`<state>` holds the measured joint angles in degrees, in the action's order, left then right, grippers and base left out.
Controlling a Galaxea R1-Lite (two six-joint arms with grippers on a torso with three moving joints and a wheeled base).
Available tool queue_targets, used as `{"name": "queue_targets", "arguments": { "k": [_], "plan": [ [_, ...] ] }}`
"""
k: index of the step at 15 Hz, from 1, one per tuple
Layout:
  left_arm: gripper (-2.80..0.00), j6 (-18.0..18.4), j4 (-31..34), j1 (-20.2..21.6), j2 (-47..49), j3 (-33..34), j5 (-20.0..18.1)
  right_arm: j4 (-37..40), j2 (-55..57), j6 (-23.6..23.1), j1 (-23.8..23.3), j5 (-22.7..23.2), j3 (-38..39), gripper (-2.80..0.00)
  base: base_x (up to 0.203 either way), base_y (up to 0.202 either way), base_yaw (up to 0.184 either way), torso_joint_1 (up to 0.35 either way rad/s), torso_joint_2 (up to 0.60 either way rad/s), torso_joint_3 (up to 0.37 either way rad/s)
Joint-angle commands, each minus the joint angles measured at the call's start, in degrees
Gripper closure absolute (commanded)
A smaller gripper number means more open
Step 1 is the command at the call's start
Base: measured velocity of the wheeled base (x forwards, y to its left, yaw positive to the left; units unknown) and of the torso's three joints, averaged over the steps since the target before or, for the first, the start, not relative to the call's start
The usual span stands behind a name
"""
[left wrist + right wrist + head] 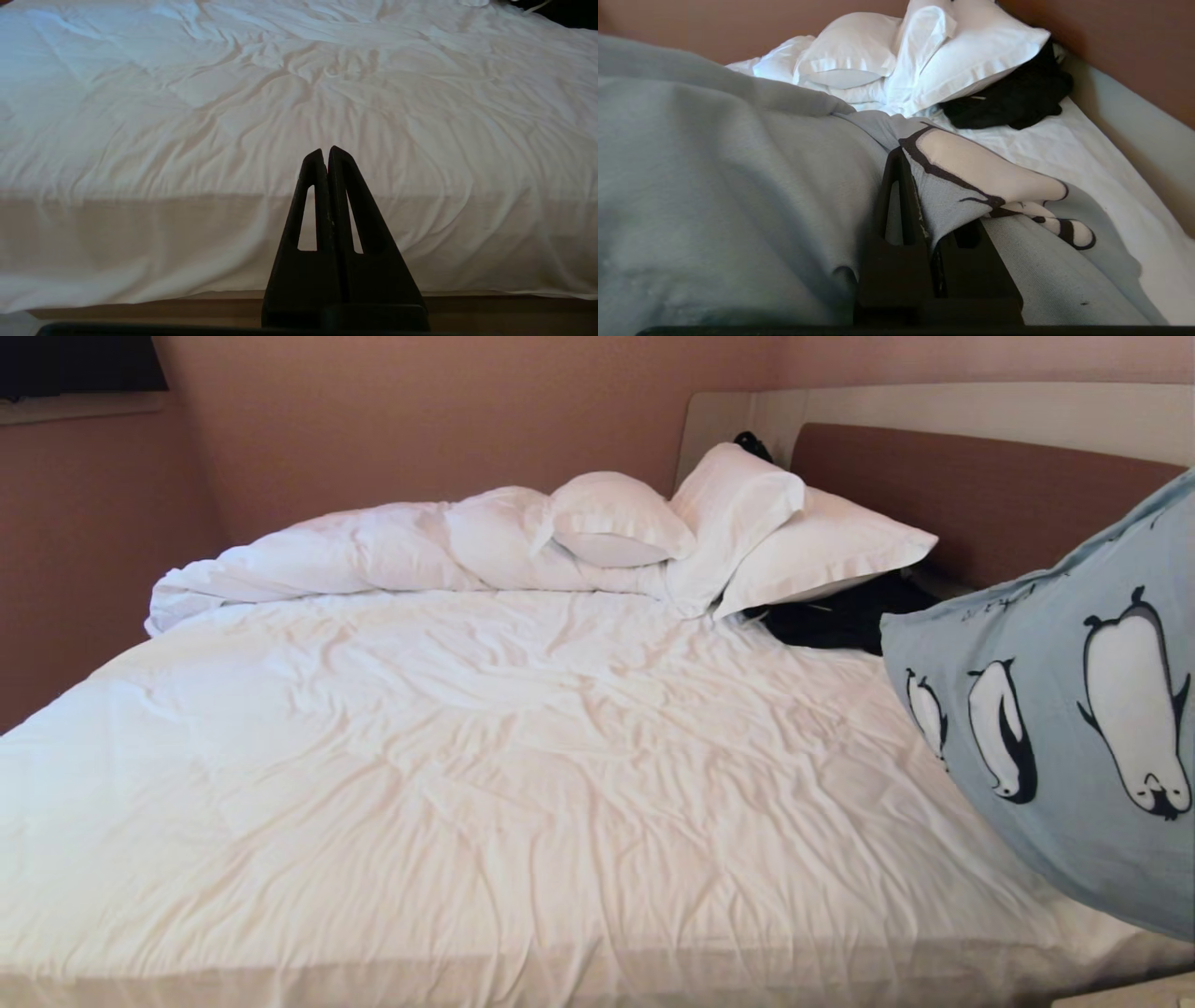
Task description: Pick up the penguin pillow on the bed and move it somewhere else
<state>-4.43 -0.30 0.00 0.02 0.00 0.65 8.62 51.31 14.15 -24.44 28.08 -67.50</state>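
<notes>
The penguin pillow (1055,709), cut off at the right edge, hangs above the bed's (467,775) right side. The right hand (920,196) is clamped on its fabric, one finger hidden under a fold. The left hand (325,156) is closed and empty at the bed's near edge.

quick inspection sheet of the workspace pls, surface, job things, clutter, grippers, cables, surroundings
surface: bed, wrinkled white sheet.
job's things: penguin pillow lifted at the bed's right side.
clutter: bunched white duvet, white pillows, black cloth bundle at the headboard.
grippers: right gripper shut on a fold of the penguin pillow; left gripper shut and empty, before the bed's near edge.
cables: nothing seen.
surroundings: pinkish-brown walls.
</notes>
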Motion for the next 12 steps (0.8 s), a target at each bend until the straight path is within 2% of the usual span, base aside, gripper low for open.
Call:
{"name": "queue_targets", "arguments": {
  "k": [1, 12],
  "plan": [
    [0.0, -0.06, 0.03, 0.0, -0.02, 0.18, 0.06, -0.09, 0.9, 0.09, 0.01, 0.22, 0.08, 0.0, 0.0, 0.183, 0.003, 0.002, 0.0, 0.012],
    [0.0, -0.06, 0.03, 0.0, -0.02, 0.18, 0.06, -0.27, 1.4, 0.09, 0.01, 0.31, 1.93, 0.0, 0.0, 0.196, 0.0, 0.0, 0.0, 0.003]
  ]
}}
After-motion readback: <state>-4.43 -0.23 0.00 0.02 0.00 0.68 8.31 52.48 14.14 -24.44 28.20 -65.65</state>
